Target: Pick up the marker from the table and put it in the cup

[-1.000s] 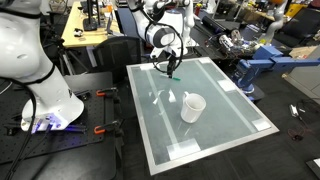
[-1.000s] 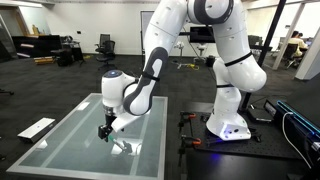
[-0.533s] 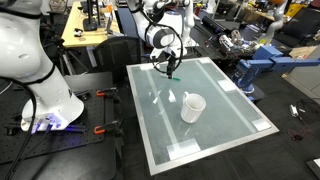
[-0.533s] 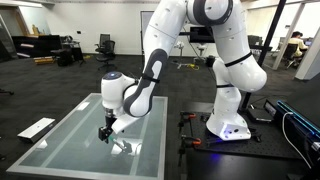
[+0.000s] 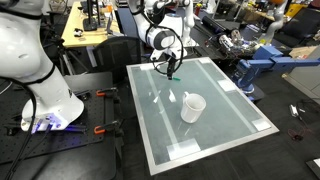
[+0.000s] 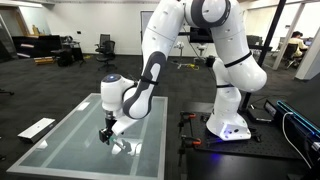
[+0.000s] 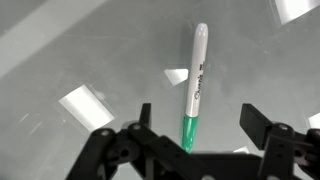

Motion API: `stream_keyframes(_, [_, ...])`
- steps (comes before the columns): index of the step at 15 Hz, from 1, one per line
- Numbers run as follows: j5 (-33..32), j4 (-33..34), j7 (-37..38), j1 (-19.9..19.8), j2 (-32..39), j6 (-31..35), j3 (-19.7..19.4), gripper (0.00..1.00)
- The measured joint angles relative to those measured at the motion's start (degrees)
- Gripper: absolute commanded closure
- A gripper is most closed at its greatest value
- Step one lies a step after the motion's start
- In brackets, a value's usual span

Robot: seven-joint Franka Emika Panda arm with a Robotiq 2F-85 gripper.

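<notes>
While the gripper (image 7: 198, 112) hovered low with its fingers spread, the marker (image 7: 197, 75) lay flat on the table (image 7: 90, 50), green end between the jaws, unclamped; the cup (image 5: 192, 106) stood well apart.

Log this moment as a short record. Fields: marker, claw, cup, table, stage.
marker: white barrel with a green end, lying flat on the table
claw: open, one finger on each side of the marker, not closed on it
cup: white mug on the table, apart from the claw
table: pale glassy top with white tape squares
stage: marker not yet picked up, cup waiting
</notes>
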Motion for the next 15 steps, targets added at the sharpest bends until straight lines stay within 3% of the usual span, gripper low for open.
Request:
stream_keyframes(3, [0.0,0.3,-0.1,0.0,0.5,0.0,0.0,0.49])
stream_keyframes(10, [0.0,1.0,-0.1,0.0,1.5,0.0,0.0,0.99])
stream_keyframes(15, [0.1,1.1,-0.2,0.0,1.6,0.0,-0.1,0.97])
